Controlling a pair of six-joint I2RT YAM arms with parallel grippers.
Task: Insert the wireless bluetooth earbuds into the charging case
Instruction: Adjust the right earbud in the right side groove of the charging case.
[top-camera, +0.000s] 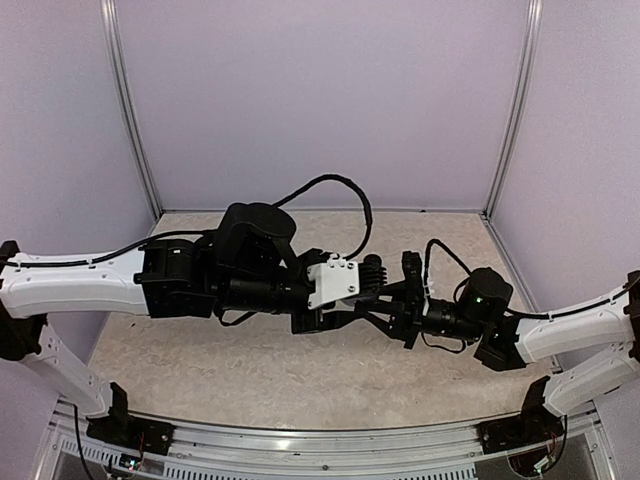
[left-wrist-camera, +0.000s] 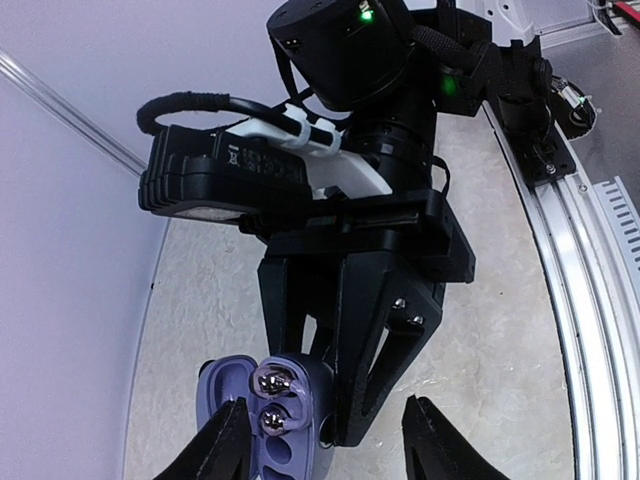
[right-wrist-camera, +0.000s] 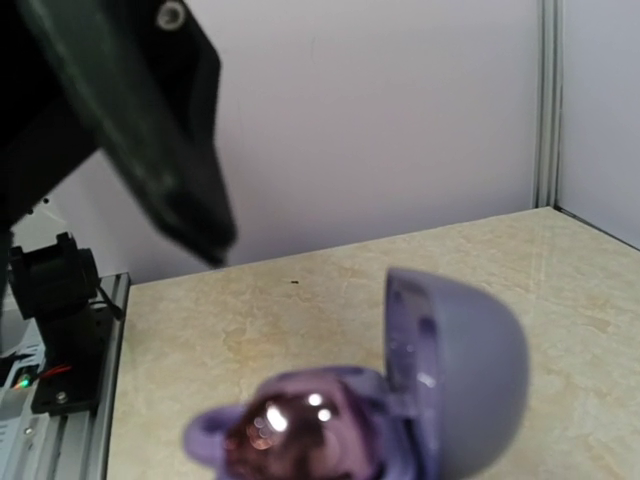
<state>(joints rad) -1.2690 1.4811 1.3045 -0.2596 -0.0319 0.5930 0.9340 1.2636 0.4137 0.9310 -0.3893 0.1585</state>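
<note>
The purple charging case (left-wrist-camera: 300, 400) is held above the table with its lid (left-wrist-camera: 222, 385) open. One earbud with two shiny silvery ends sits in its wells, one end above the other. My right gripper (top-camera: 405, 292) is shut on the case; its black fingers (left-wrist-camera: 370, 330) clasp it in the left wrist view. My left gripper (left-wrist-camera: 325, 435) is open, with its tips on either side of the case, not touching it. The right wrist view shows the case (right-wrist-camera: 330, 430) blurred and very close, the lid (right-wrist-camera: 455, 380) standing up. No black earbuds are in view.
The two arms meet over the middle of the beige table (top-camera: 250, 370), hiding the case from the top view. Lilac walls (top-camera: 320, 90) close the back and sides. The metal rail (left-wrist-camera: 590, 300) runs along the near edge.
</note>
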